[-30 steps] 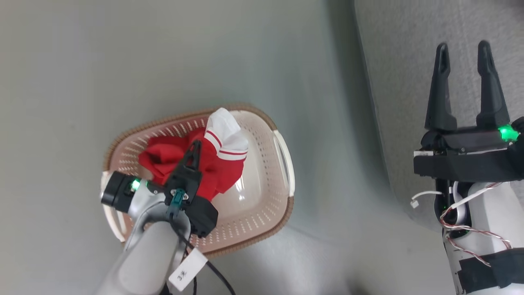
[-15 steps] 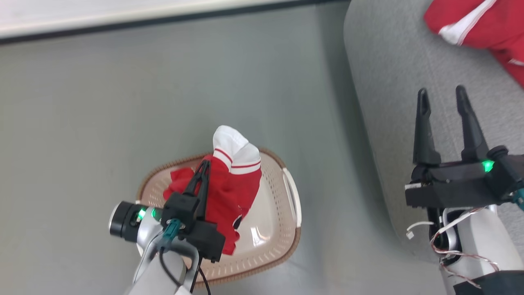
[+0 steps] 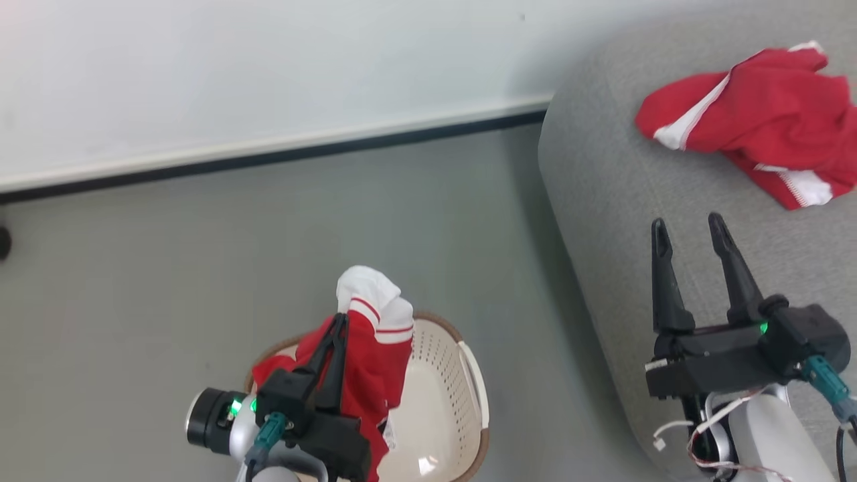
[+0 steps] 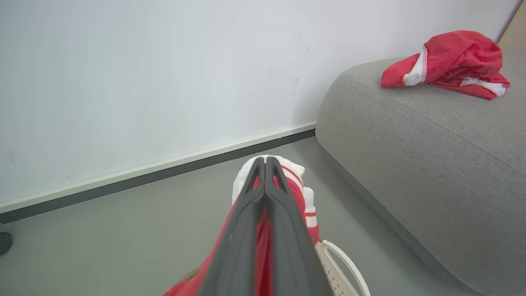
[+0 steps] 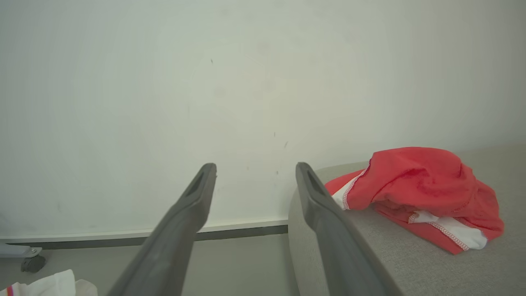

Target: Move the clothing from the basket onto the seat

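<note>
My left gripper is shut on a red garment with a white striped sleeve, lifted above the cream basket at the bottom of the head view. In the left wrist view the closed fingers pinch the red and white cloth, with the basket's white handle below. A second red garment lies crumpled on the grey seat at the upper right, also in the left wrist view and the right wrist view. My right gripper hovers open over the seat's front part, holding nothing.
A white wall with a dark skirting strip runs behind the grey floor. A small dark caster sits at the far left by the wall. The seat's rounded edge rises just right of the basket.
The head view has tilted up, bringing the wall and the seat's garment into view. My left gripper has lifted the red garment higher out of the basket. The right gripper stays open.
</note>
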Tool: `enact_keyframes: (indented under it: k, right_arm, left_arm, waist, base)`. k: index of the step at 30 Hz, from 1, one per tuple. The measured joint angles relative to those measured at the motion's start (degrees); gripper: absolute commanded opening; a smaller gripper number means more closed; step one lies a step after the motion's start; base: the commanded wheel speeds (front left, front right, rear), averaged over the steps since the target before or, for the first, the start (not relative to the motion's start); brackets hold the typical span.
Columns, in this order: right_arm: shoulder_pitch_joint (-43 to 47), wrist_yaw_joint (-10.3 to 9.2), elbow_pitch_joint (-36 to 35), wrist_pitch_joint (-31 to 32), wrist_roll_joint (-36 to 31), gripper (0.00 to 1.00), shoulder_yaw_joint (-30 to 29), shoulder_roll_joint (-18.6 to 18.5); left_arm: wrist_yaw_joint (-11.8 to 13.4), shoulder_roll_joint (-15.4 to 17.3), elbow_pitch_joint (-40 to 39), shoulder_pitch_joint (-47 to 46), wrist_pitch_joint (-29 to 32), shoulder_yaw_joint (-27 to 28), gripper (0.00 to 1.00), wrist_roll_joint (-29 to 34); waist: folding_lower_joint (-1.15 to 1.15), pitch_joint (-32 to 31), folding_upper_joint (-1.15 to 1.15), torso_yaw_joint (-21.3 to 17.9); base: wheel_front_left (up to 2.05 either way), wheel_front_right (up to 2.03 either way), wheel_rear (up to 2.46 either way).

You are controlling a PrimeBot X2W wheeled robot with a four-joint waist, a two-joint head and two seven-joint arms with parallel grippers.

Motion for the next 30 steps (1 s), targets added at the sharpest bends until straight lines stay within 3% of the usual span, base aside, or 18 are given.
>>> enact_keyframes:
  k: [13, 14, 15, 16, 18, 30]
  right_arm:
    - [3.16, 0.09, -3.31, -0.01, -0.22, 1.0, 0.51, 0.05]
    - [3.24, 0.09, -3.42, -0.01, -0.22, 1.0, 0.51, 0.05]
    - [3.33, 0.09, -3.53, -0.01, -0.22, 1.0, 0.47, 0.05]
    - [3.47, 0.09, -3.61, -0.01, -0.22, 1.0, 0.4, 0.05]
    - [3.96, 0.09, -3.75, -0.01, -0.23, 1.0, 0.16, 0.03]
    - [4.22, 0.07, -3.81, -0.01, -0.23, 1.0, -0.75, -0.13]
  left_arm:
    - [-0.41, -0.29, -2.41, 0.85, 0.0, 0.07, 0.0, -0.83]
    - [-0.4, -0.29, -2.48, 0.86, 0.0, 0.29, 0.2, -0.96]
    - [-0.38, -0.27, -2.64, 0.86, 0.0, 0.53, 0.5, -1.03]
    - [-0.32, -0.27, -2.82, 0.86, 0.0, 0.74, 0.63, -1.11]
    - [-0.32, -0.29, -3.2, 0.91, 0.0, 1.04, 1.0, -1.36]
    - [0.08, -0.33, -4.72, 3.33, -0.02, 2.64, 1.0, -2.82]
  waist:
    - [0.02, -5.16, 0.01, -1.99]
    - [0.01, -5.18, 0.01, -2.07]
    - [0.01, -5.18, 0.01, -2.13]
    - [0.01, -5.18, 0.01, -2.18]
    - [0.02, -5.17, 0.01, -2.23]
    - [0.01, -6.12, 0.02, -1.59]
  base:
    - [0.0, 0.0, 0.0]
    - [0.0, 0.0, 0.0]
    - [0.0, 0.0, 0.0]
    - [0.0, 0.0, 0.0]
    - [0.0, 0.0, 0.0]
    - [0.0, 0.0, 0.0]
